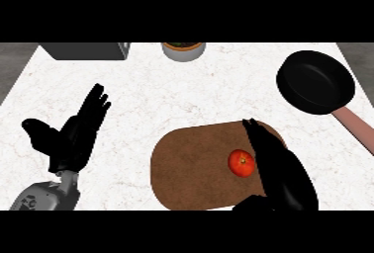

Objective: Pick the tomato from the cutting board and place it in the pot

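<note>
Reach-to-grasp step: right black hand (pixel 281 168), fingers straight and together, sits just right of the round red tomato (pixel 242 162) on the brown wooden cutting board (pixel 190 168); next, curl around it, carry to far-right black pot (pixel 315 81); left hand (pixel 70 133) rests open.

A round red tomato (pixel 242 162) lies on the right part of a brown rounded cutting board (pixel 194 168), well apart from the black pink-handled pot (pixel 315 81) at far right.
</note>
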Motion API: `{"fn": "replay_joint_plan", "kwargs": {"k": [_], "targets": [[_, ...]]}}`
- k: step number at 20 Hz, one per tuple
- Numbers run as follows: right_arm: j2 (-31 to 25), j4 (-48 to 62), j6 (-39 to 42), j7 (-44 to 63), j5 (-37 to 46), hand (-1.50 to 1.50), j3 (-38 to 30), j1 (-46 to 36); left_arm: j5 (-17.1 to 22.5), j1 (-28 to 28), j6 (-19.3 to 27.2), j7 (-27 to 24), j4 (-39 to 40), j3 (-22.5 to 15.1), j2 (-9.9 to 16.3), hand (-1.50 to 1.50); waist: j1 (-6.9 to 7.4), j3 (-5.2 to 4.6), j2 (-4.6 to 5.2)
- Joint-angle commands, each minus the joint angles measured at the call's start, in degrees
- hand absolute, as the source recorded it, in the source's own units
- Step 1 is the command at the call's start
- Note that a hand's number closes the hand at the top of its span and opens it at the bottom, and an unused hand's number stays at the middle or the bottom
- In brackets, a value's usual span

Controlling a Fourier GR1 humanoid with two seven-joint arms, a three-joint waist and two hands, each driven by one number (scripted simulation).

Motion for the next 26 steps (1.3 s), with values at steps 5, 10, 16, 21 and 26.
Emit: {"fn": "replay_joint_plan", "kwargs": {"k": [5, 10, 16, 21, 26], "targets": [[6.0, 5.7, 3.5, 9.6, 5.1, -1.5, -0.2, -1.0, -1.4, 1.5, -0.1, 1.2, -2.1, 0.0, -1.3, 0.0, 0.11, 0.01, -0.04], [7.4, 10.7, 4.8, 6.4, 5.8, -1.5, -1.9, -1.4, -1.4, -1.9, -2.6, -1.0, 3.2, 2.4, -2.2, 0.0, -0.2, 0.0, 0.06], [10.8, 19.1, 5.9, 4.6, 8.3, -1.5, -1.8, -3.7, -2.5, 3.0, -2.4, 0.2, -2.5, 1.2, -3.0, 0.0, 0.41, 0.01, 0.01], [12.2, 25.9, 4.8, 1.8, 10.2, -1.5, -3.1, -2.4, -2.3, 2.1, -4.2, -1.4, 1.3, 3.7, -3.1, 0.0, 0.25, 0.01, 0.13], [7.9, 24.5, 8.9, -2.3, 8.3, -1.5, -7.3, -0.6, -2.9, 2.4, -3.9, 4.8, -4.4, 4.5, -1.9, 0.0, 0.13, 0.04, 0.0]]}}
